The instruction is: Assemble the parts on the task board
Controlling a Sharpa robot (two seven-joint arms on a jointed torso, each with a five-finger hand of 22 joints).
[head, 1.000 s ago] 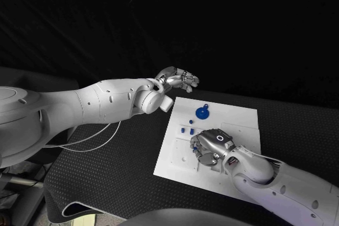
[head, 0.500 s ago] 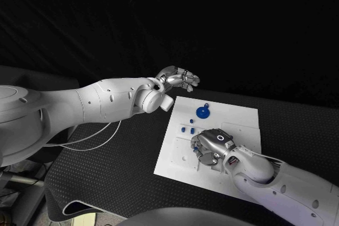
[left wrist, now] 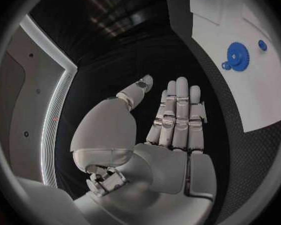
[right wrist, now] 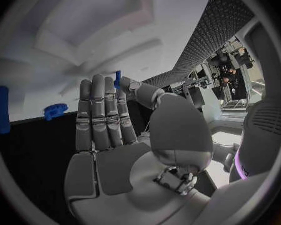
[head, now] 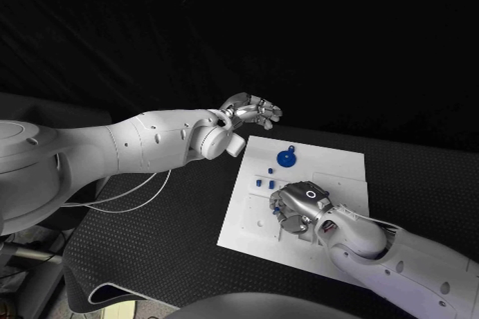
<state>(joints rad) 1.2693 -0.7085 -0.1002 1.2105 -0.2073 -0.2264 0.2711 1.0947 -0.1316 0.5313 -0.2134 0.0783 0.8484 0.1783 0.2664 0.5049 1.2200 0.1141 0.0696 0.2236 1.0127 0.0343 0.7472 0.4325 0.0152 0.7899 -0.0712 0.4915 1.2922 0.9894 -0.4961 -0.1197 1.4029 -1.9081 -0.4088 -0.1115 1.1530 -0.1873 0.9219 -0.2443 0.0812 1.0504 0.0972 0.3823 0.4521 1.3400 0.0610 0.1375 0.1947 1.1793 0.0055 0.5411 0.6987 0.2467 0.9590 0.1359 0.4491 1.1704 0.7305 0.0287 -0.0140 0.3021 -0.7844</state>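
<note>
My right hand (head: 298,208) hangs low over the middle of the white task board (head: 339,167), pinching a small blue peg (right wrist: 118,78) between thumb and fingertip. My left hand (head: 252,111) is raised beyond the board's far corner, fingers straight and holding nothing. The blue gear (head: 286,158) lies flat on the board's far part, with small blue pegs (head: 264,184) near my right hand.

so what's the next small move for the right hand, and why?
Probably open the right hand slightly at the task board to let go: its thumb and a finger seem to pinch a small blue part, and the left hand hangs open off the board.
</note>
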